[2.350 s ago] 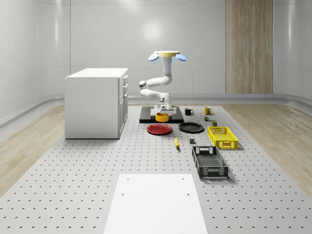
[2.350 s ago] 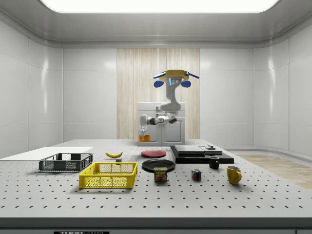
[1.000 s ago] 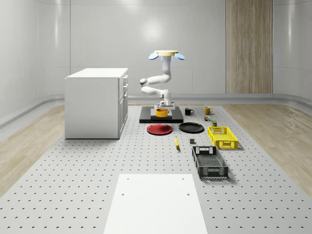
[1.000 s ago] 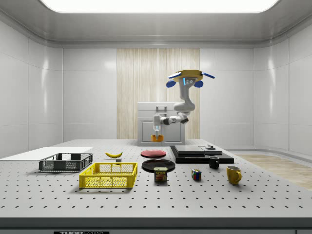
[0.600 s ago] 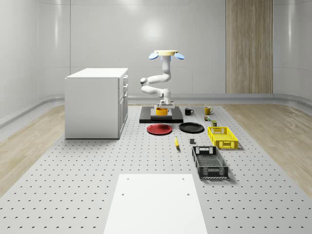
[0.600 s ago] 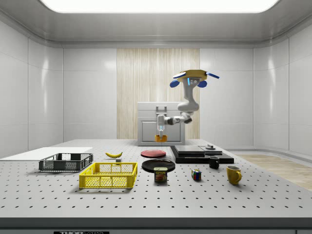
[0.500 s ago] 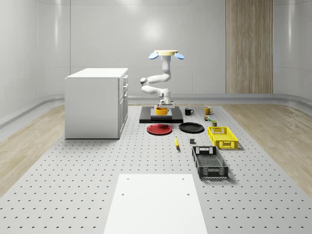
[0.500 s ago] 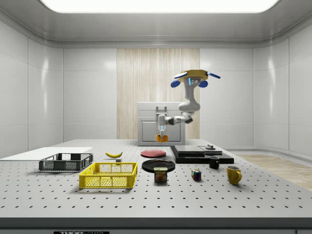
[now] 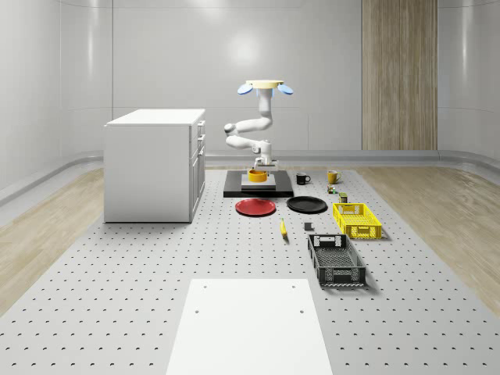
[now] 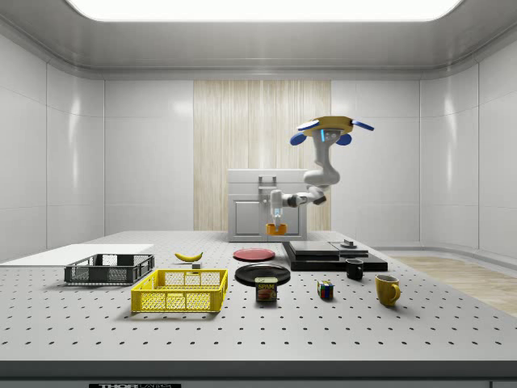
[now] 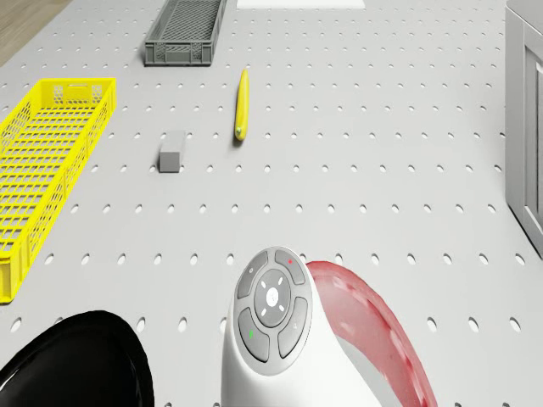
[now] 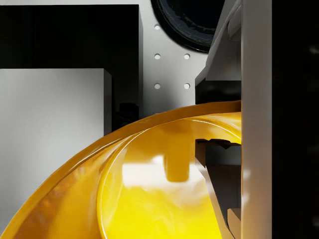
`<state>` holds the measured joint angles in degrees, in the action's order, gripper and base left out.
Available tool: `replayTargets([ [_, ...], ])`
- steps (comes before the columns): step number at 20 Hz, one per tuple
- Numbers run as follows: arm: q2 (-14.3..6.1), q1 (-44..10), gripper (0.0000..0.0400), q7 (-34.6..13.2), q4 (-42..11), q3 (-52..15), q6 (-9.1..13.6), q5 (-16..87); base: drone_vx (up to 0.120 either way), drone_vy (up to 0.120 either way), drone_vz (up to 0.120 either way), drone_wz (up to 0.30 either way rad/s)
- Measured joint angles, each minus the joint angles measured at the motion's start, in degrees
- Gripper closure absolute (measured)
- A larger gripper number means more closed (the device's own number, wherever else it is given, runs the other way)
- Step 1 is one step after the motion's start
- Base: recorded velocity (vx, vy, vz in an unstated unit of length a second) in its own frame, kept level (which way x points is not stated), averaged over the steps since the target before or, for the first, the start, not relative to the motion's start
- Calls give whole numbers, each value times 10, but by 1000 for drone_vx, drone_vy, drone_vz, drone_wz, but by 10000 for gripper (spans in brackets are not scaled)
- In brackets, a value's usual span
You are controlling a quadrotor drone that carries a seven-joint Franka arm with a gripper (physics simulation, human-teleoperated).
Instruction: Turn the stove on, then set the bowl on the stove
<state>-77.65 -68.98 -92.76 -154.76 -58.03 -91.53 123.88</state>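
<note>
Pale, glossy walls and a wood-panelled strip are enclosing a grey perforated table (image 9: 117, 258). On it, the black stove (image 9: 234, 190) is lying near the white cabinet (image 9: 153, 166). The orange bowl (image 9: 258, 176) is hanging beside the stove, clamped at its rim by the gripper (image 9: 264, 167). The wrist view is showing that grip closely: one finger (image 12: 212, 194) is sitting inside the bowl (image 12: 149, 199) and the other outside, pinching the wall. The side view is showing the bowl (image 10: 276, 229) clear of the stove (image 10: 333, 257), near the edge toward that view's left, with the drone (image 10: 331, 128) hovering higher, over the stove.

The drone view is looking past the arm's joint (image 11: 273, 318) at the red plate (image 11: 386, 339), the black plate (image 11: 76, 365), the banana (image 11: 242, 104), the yellow basket (image 11: 47, 161) and the grey crate (image 11: 185, 32). The side view is adding a tin (image 10: 266, 289), a coloured cube (image 10: 325, 290), a black cup (image 10: 354, 268) and a yellow mug (image 10: 387, 288). A white sheet (image 9: 248, 326) is lying at the table's near end in the whole-scene view.
</note>
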Motion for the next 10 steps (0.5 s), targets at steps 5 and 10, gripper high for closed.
replayTargets([
  [5, 0, 0, 300, 0, 0, 0, 0, 0, -120, 0, -40, 0],
  [10, 0, 0, 300, 0, 0, 0, 0, 0, -120, 0, -72, 0],
])
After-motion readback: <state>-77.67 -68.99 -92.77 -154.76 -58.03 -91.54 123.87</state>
